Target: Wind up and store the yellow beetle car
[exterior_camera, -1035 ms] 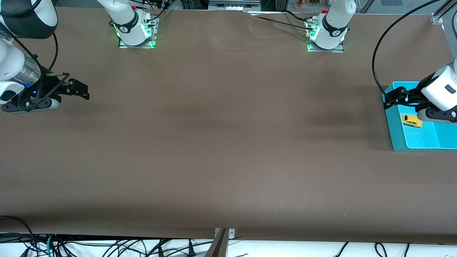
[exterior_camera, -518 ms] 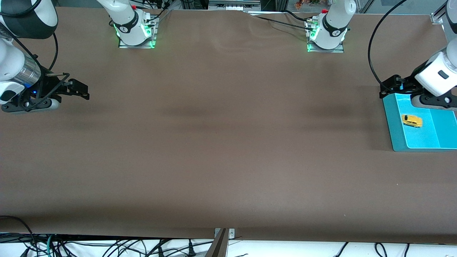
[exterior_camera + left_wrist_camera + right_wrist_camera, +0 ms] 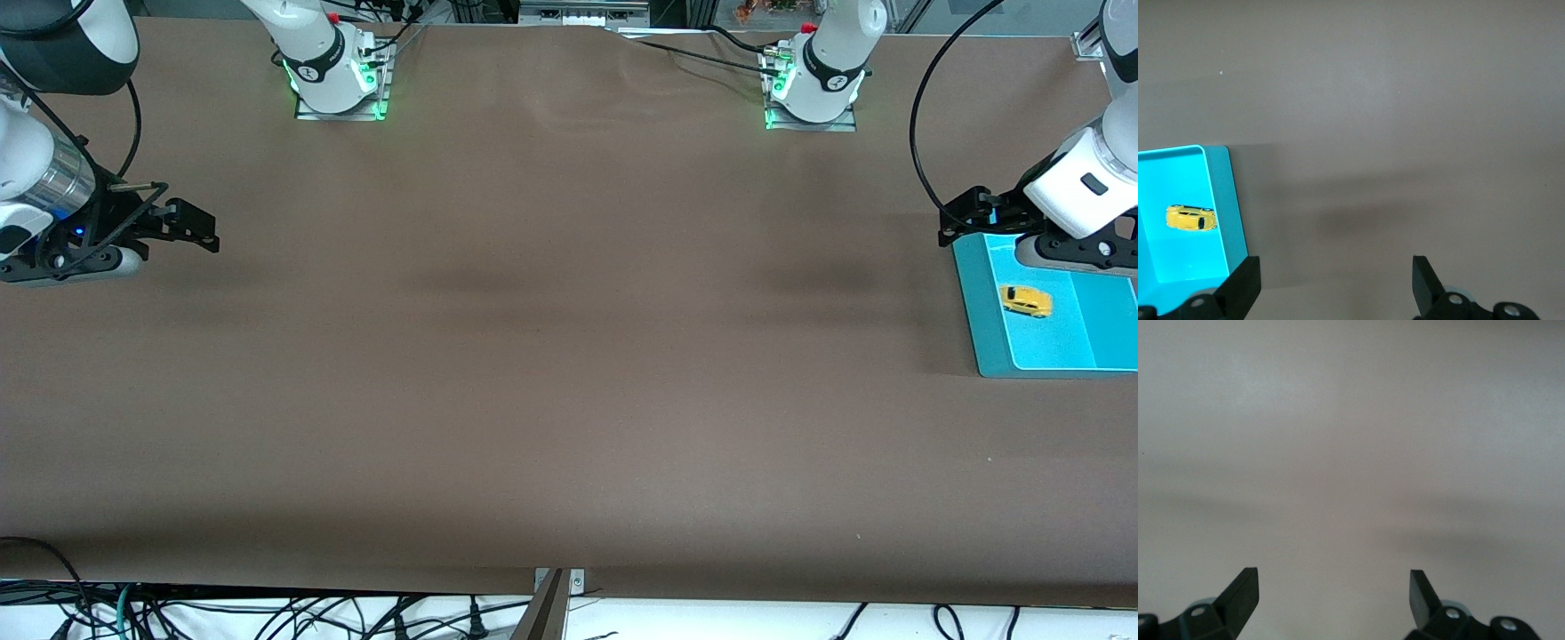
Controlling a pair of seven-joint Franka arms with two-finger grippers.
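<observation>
Yellow beetle car [image 3: 1026, 300] lies inside the turquoise tray [image 3: 991, 351], which sits at the left arm's end of the table [image 3: 569, 356]. In the left wrist view the car [image 3: 1190, 217] rests on the tray floor, close to one wall [image 3: 1230, 213] but apart from it, with dark windows and black wheels showing. Nothing touches the car and nothing lies on top of it. No other item is visible in the visible part of the tray, which runs out of the front view at its edge.

Left gripper [image 3: 965, 218] hangs in the air over the tray's corner farthest from the front camera, at the tray edge. Its fingers [image 3: 1245, 283] are spread wide and hold nothing. Between the finger tips the wrist view shows only bare brown table.

Right gripper [image 3: 191, 227] hangs over bare table at the right arm's end, well apart from the tray and the car. Its fingers [image 3: 1243, 590] are also spread wide and empty. The right arm waits.

Table surface between the two grippers is plain brown covering with faint shadows. Both arm bases [image 3: 336, 80] stand along the table edge farthest from the front camera. Loose cables [image 3: 267, 613] lie below the table edge nearest the front camera.
</observation>
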